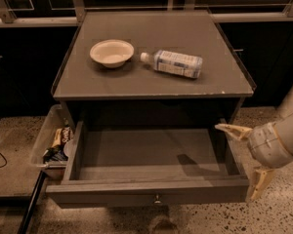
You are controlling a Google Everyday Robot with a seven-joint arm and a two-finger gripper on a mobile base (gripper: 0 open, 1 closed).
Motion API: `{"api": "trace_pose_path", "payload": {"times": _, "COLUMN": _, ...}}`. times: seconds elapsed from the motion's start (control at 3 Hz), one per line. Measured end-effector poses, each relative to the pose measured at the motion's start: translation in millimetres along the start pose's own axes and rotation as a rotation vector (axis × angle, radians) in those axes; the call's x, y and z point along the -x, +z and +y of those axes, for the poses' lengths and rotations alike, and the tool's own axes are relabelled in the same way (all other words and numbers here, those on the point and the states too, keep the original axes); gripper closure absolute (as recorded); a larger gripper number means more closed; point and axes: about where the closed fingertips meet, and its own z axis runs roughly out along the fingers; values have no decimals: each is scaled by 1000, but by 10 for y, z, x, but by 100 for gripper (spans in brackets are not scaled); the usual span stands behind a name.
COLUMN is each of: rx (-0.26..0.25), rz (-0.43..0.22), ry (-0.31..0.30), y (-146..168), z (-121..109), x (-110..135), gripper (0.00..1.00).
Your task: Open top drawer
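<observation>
The top drawer (151, 195) of the grey cabinet stands pulled far out toward me, its wide grey front panel low in the view with a small round metal knob (157, 198) at its centre. Its inside looks empty. My gripper (245, 157) is at the drawer's right side, just outside the right wall, with its two pale fingers (233, 130) spread wide apart, one up at the wall's rim and one down near the front corner. It holds nothing.
On the cabinet top (156, 79) sit a white bowl (112, 52) and a clear plastic bottle (174, 63) lying on its side. A clear bin (51, 143) with snack packets stands on the floor at the left. A white post (292, 99) rises at the right.
</observation>
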Motion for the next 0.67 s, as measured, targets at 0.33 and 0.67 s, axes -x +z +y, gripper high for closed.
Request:
{"api": "trace_pose_path", "payload": {"times": 0.33, "rx": -37, "rz": 28, "ry": -70, "y": -462, "z": -279, "x": 299, "gripper": 0}}
{"api": "trace_pose_path", "payload": {"times": 0.67, "rx": -74, "rz": 31, "ry": -92, "y": -796, "z": -540, "x": 410, "gripper": 0}}
